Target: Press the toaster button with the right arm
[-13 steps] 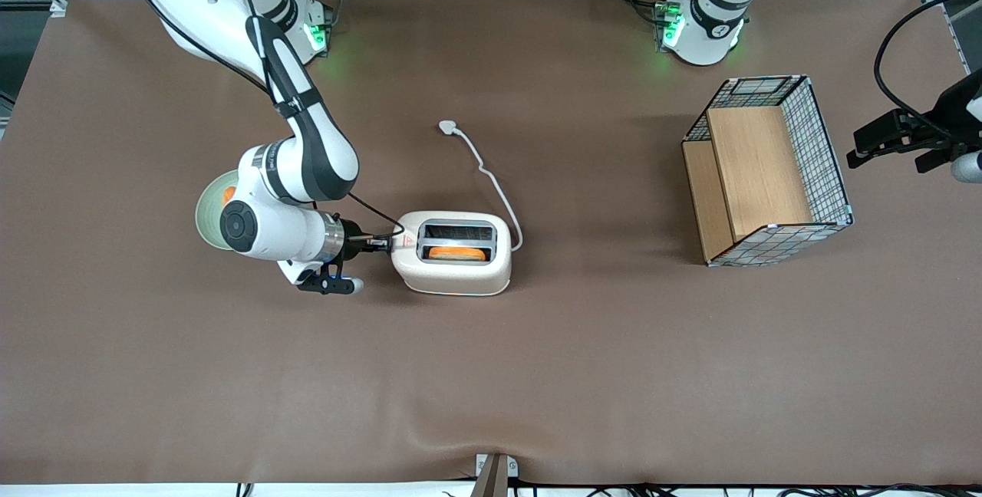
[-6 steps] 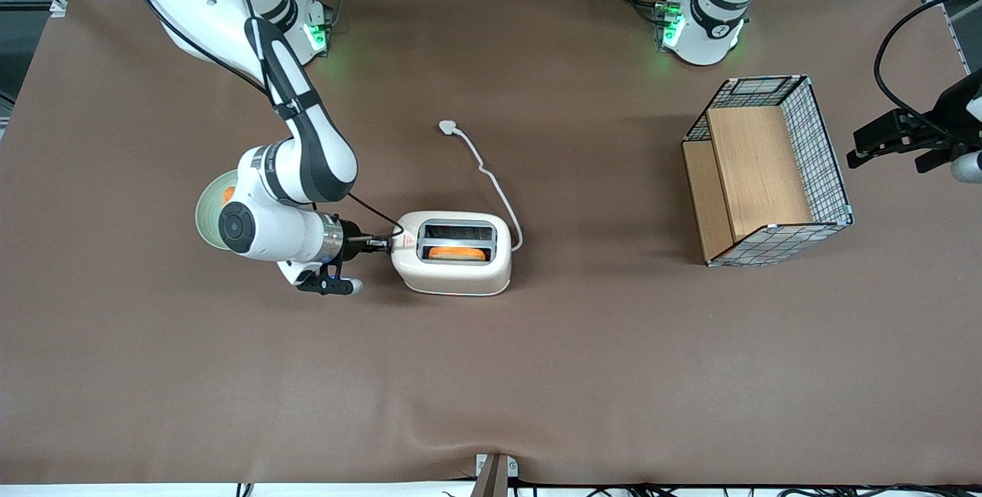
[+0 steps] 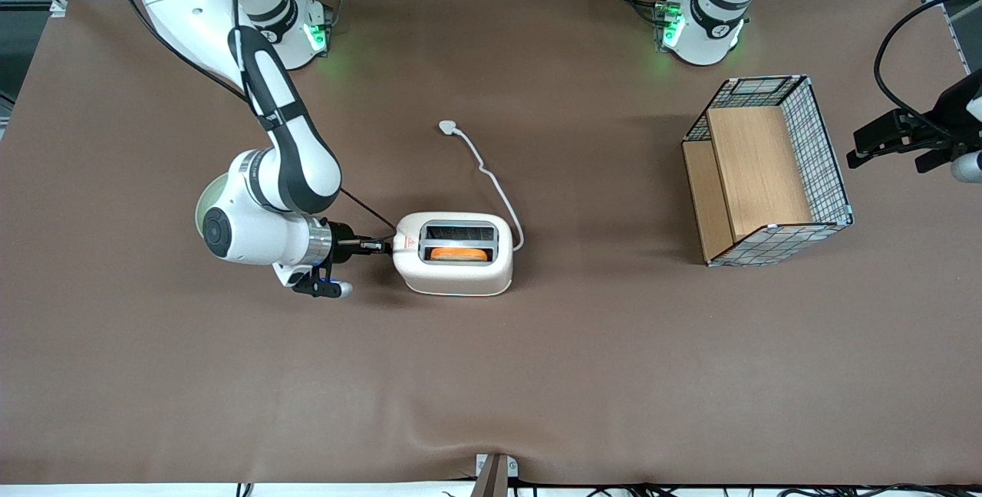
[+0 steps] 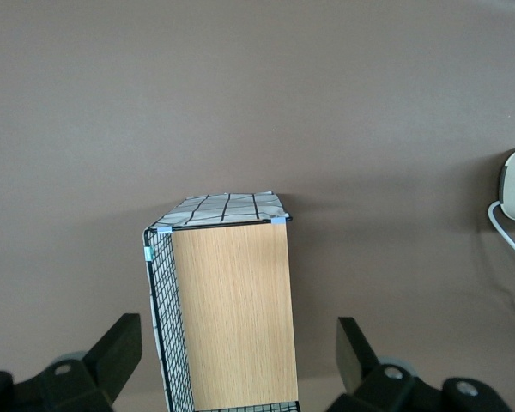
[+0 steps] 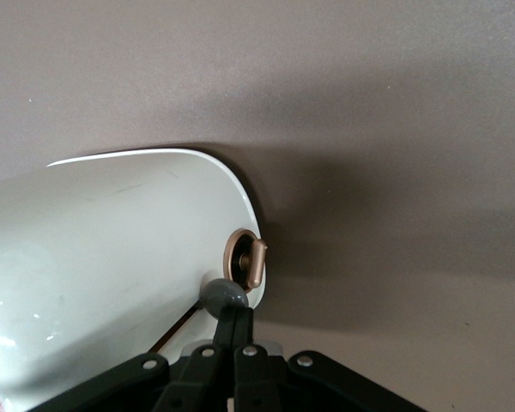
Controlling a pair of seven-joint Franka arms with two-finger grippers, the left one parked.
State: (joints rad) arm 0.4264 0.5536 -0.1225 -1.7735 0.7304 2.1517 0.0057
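The white toaster (image 3: 453,271) stands mid-table with an orange slice (image 3: 458,254) in the slot nearer the front camera. The right arm's wrist (image 3: 261,232) lies level with it, toward the working arm's end. My gripper (image 3: 381,245) is shut, its fingers (image 5: 234,324) pressed together. Their tips touch the small grey button (image 5: 224,294) on the toaster's short end (image 5: 112,257). A copper-coloured dial (image 5: 247,260) sits on the same end, beside the button. The button is hidden in the front view.
The toaster's white cord runs to a plug (image 3: 448,126) farther from the front camera. A pale green plate (image 3: 201,205) lies under the wrist. A wire basket with wooden boards (image 3: 767,171) stands toward the parked arm's end and shows in the left wrist view (image 4: 232,309).
The wrist and elbow have shifted a little away from the toaster, toward the working arm's end. The fingertips stay at the toaster's short end. The toaster has hardly moved.
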